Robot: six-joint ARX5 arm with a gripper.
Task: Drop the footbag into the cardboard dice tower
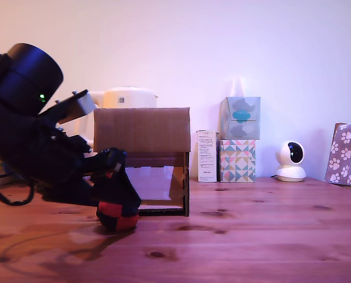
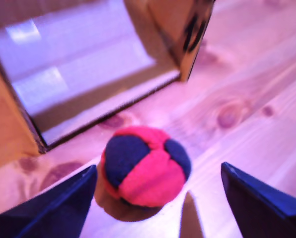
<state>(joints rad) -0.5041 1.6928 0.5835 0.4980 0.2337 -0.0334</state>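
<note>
The footbag (image 1: pixel 118 216) is seen resting on the wooden table (image 1: pixel 252 236), just in front of the cardboard dice tower (image 1: pixel 142 131) and near the tower's lower corner at the exterior view's left. In the wrist view the footbag (image 2: pixel 144 166) is shown as a rounded ball of red and dark navy panels, with a navy panel turned up toward the camera and red panels beside and below it; being nearly round, no long axis or pointing direction can be made out for it. The gripper (image 2: pixel 158 198) is lowered over the ball with its two dark fingers (image 2: pixel 53 208) spread apart, one on each side; a gap of bare table is visible between the ball and the finger on the far side, while contact with the nearer finger cannot be judged. Nothing is clamped. The dice tower (image 2: pixel 88 64) stands upright, its plain upper front panel facing the exterior camera and its framed lower opening showing a pale sloped inside. Behind the tower a white kettle (image 1: pixel 128 97) is partly visible. At the exterior view's right, a white carton (image 1: pixel 207 155), two stacked patterned tissue boxes (image 1: pixel 239 138), a small white camera (image 1: pixel 291 161) and a paw-print bag (image 1: pixel 346 153) are set along the wall.
</note>
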